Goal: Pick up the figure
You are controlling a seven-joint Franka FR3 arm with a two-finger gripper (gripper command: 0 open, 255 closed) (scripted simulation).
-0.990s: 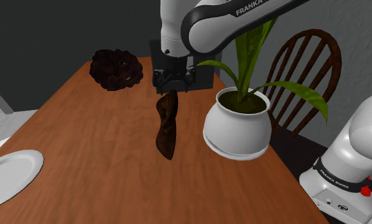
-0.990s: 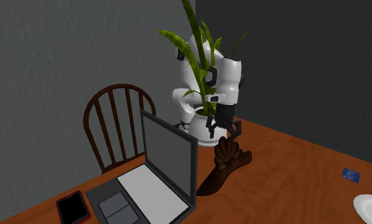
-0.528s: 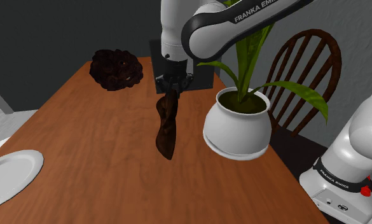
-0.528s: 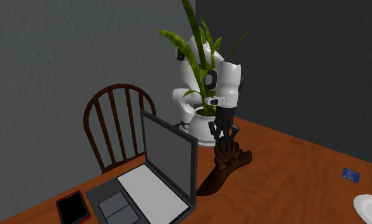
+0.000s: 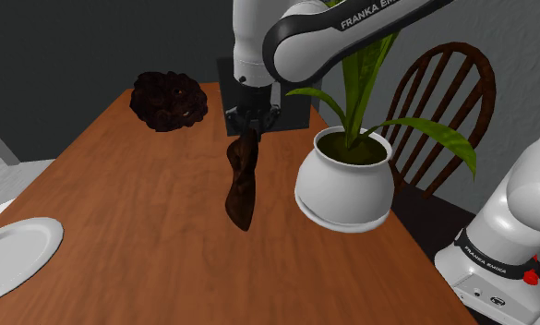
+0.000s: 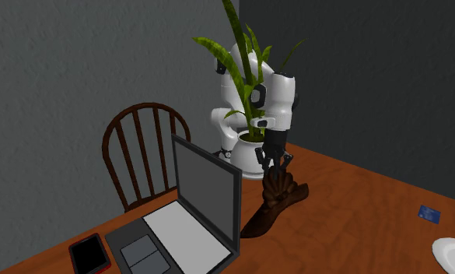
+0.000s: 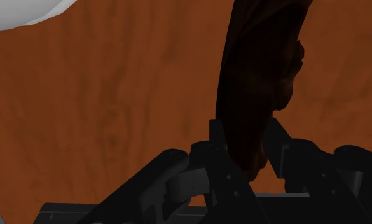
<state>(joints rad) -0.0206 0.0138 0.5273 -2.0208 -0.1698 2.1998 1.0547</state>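
The figure [image 5: 242, 185] is a dark brown, flat, carved piece standing on edge on the wooden table [image 5: 138, 240], beside the white plant pot. My black gripper [image 5: 248, 126] comes down from above and is shut on the figure's top end. From the second exterior view, the figure [image 6: 274, 204] leans next to the laptop with the gripper [image 6: 274, 163] clamped on its upper tip. In the wrist view the two fingers [image 7: 220, 141] press against both sides of the thin dark figure [image 7: 261, 76].
A white pot with a green plant [image 5: 345, 180] stands close to the figure. A dark lumpy object [image 5: 170, 100] sits at the table's far end. A white plate [image 5: 14, 249] lies near the front. A laptop [image 6: 188, 210], a phone [image 6: 90, 254] and a wooden chair [image 6: 145, 152] are nearby.
The fingers went from standing apart around the figure's top to shut on it. The figure itself has not moved.
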